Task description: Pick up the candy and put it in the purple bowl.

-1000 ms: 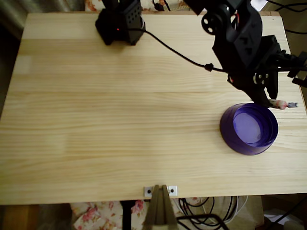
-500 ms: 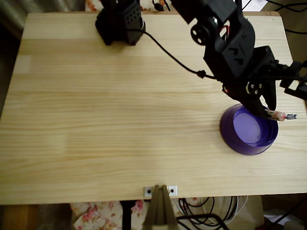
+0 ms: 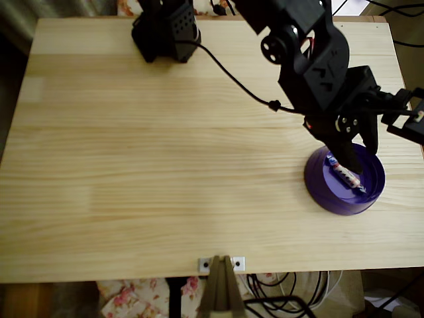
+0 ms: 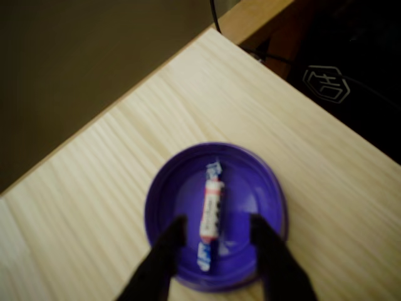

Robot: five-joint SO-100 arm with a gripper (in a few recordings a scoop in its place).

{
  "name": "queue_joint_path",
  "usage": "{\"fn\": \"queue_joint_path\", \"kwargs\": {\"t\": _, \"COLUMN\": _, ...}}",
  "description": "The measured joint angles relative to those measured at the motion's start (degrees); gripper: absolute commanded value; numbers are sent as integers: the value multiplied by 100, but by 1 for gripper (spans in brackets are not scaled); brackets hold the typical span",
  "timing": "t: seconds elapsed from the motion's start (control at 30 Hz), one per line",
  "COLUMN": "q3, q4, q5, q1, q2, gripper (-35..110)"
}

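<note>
The candy point(image 3: 346, 173) point(image 4: 212, 210), a thin white and red wrapped sweet with bluish ends, lies flat on the bottom of the purple bowl point(image 3: 314, 186) point(image 4: 158, 194). The bowl stands near the table's right edge in the overhead view. My black gripper point(image 3: 351, 151) point(image 4: 216, 229) hovers over the bowl's far side and is open. In the wrist view its two fingers point(image 4: 170, 241) stand on either side of the candy's near end, with a gap on each side, touching nothing.
The arm's base point(image 3: 165, 33) sits at the table's back edge, and its black cable point(image 3: 232, 69) runs across the wood to the arm. A metal bracket point(image 3: 222, 264) is fixed at the front edge. The bowl sits close to the table's right edge point(image 3: 414, 192).
The gripper carried the candy from just beyond the bowl's rim to over the bowl, then opened. The candy now lies inside the bowl.
</note>
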Motion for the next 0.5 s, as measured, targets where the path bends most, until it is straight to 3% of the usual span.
{"fn": "queue_joint_path", "kwargs": {"t": 0.13, "q3": 0, "q4": -26, "q5": 105, "q1": 0, "q2": 0, "gripper": 15}}
{"fn": "queue_joint_path", "kwargs": {"t": 0.27, "q3": 0, "q4": -18, "q5": 396, "q1": 9, "q2": 0, "gripper": 0}}
{"fn": "queue_joint_path", "kwargs": {"t": 0.5, "q3": 431, "q4": -18, "q5": 510, "q1": -123, "q2": 519, "gripper": 0}}
